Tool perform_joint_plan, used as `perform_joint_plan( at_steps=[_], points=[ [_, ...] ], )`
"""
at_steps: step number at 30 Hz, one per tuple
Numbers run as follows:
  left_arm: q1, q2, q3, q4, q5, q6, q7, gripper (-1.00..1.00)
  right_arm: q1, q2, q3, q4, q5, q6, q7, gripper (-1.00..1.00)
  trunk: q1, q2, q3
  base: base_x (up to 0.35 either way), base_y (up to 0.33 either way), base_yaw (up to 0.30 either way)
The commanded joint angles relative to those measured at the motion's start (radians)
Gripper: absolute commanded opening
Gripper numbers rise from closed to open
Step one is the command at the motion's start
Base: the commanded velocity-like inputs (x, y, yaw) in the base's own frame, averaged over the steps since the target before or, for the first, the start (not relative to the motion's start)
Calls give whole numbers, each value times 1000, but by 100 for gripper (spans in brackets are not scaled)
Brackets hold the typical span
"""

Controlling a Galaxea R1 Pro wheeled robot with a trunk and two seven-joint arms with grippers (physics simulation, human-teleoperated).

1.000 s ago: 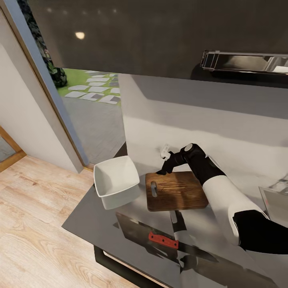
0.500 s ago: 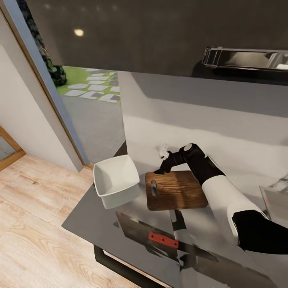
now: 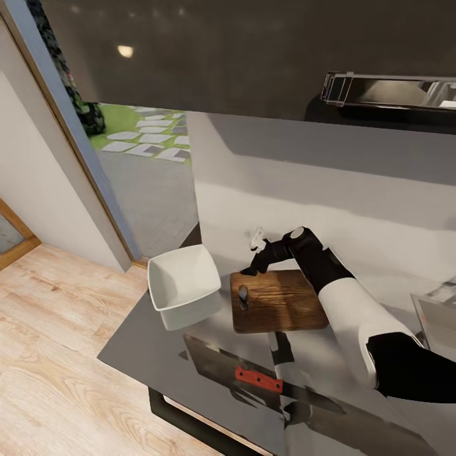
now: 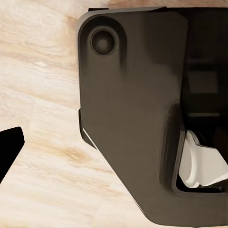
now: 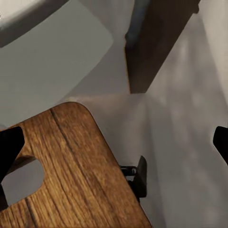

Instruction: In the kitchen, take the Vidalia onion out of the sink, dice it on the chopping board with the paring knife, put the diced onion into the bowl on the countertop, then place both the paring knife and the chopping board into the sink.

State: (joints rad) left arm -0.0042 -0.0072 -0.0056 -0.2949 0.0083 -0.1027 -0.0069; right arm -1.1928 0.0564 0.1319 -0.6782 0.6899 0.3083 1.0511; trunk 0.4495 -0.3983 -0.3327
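- Glossy dark grey countertop beneath a dark wall cabinet, pale wood floor to one side; the right gripper hangs at the far corner of the chopping board, beside the slot-shaped handle hole.
- Right wrist view: the two black fingertips stand wide apart at opposite edges of the picture, pinching nothing; the board's rounded corner lies between them, nearer one tip, with bare counter toward the other.
- Bowl, white and empty, sits just beyond the fingers on the side away from the arm, near the board but apart from it.
- Paring knife, red-handled, lies on the counter well short of the fingers, on the robot's side of the board, untouched.
- Judged progress: early; no onion and no dice show on board or in bowl, so fetching, cutting, filling the bowl and sinking the tools all appear to remain.
- Sink cut off at the picture's edge, a sliver of grey steel; its contents cannot be seen.
- A small dark upright shape at the board's handle hole is too small to identify.
- Left wrist view looks down at floor and a dark robot part; one black tip shows at the edge; whether the left fingers are spread cannot be told.
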Motion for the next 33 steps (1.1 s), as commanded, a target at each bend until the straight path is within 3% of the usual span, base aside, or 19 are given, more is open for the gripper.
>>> perform_joint_plan(
  at_steps=[1,11,33],
  points=[
    [0,0,-1,0,1,-3,-1,100,-1,0,0,1,3,8,4,100,0,-2,-2,0,0,0],
    [0,0,-1,0,1,-3,-1,100,-1,0,0,40,2,-35,1,100,0,-2,-2,0,0,0],
    [0,0,-2,0,1,-3,-1,100,0,-5,0,72,3,-41,1,100,0,-2,-13,0,0,0]
  ],
)
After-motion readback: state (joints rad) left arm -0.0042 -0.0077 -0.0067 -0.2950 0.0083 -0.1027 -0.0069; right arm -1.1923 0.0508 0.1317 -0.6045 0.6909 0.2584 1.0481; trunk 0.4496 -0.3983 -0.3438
